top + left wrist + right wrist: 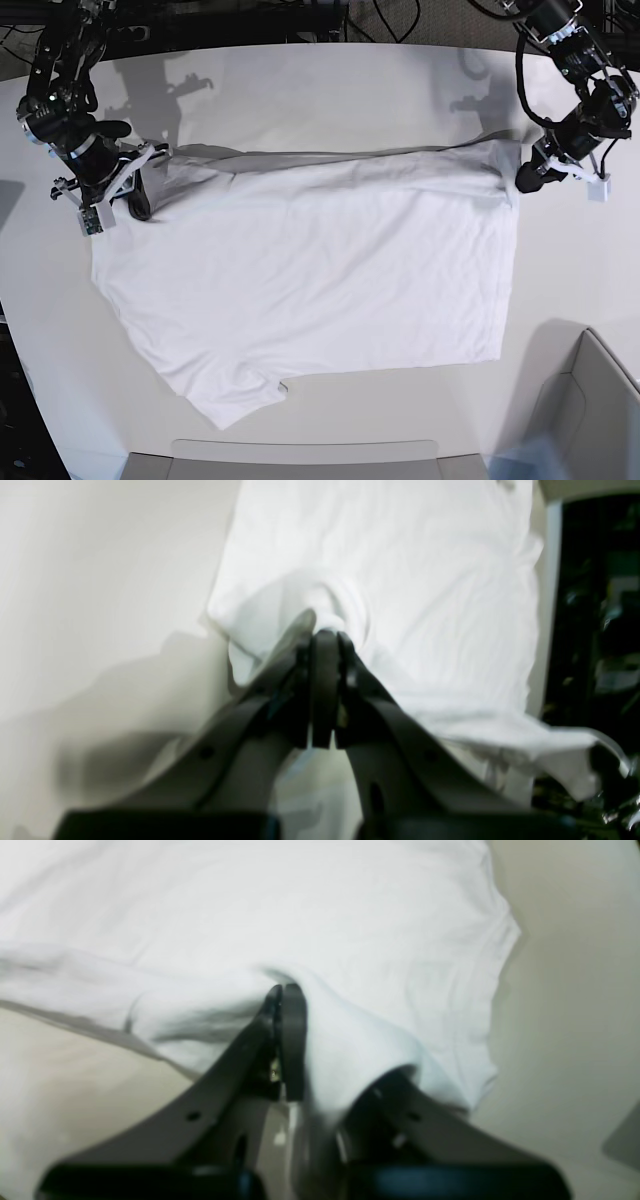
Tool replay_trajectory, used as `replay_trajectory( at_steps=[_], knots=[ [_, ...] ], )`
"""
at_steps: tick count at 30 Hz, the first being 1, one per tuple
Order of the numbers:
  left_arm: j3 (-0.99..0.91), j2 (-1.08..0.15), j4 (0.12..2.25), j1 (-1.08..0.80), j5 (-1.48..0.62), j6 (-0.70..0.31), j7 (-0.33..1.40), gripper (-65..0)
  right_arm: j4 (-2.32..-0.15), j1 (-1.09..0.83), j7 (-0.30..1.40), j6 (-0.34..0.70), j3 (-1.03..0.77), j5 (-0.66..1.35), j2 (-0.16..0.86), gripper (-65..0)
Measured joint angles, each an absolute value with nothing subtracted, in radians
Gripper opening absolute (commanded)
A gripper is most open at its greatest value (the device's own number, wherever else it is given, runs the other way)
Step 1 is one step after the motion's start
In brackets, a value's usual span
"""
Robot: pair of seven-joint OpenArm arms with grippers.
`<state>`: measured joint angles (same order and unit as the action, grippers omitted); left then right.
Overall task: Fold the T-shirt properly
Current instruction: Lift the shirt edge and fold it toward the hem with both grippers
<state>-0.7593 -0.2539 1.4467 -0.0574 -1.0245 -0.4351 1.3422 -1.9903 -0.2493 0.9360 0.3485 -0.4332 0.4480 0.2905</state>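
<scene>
Base view shows both arms at the far edge: left end effector and right end effector clamp the T-shirt; they should carry it evenly, level, toward the near hem.

Right gripper fingers pinched on the bunched white T-shirt

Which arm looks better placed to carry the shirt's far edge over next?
Neither alone: the left tool and right tool each pinch an opposite end of the T-shirt, so both seem equally placed.
</scene>
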Motion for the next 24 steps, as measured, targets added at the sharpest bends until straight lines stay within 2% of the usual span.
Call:
replay_trajectory(
  at_steps=[9, 19, 24],
  knots=[
    [-0.759, -0.252, 1.336, 0.064, -1.02, -0.435, 1.342, -65.0, -1.856, -0.136, 0.936, 0.349, -0.395, 0.427, 0.289, -65.0],
    [-0.759, -0.255, 1.301, 0.173, -0.897, -0.435, 1.343, -65.0, -1.694, -0.012, 0.934, 0.349, -0.35, 0.427, 0.294, -65.0],
    [-0.759, -0.255, 1.202, 0.234, -0.827, -0.435, 1.305, -65.0, -1.606, 0.052, 0.897, 0.348, -0.31, 0.423, 0.294, -65.0]
  ],
)
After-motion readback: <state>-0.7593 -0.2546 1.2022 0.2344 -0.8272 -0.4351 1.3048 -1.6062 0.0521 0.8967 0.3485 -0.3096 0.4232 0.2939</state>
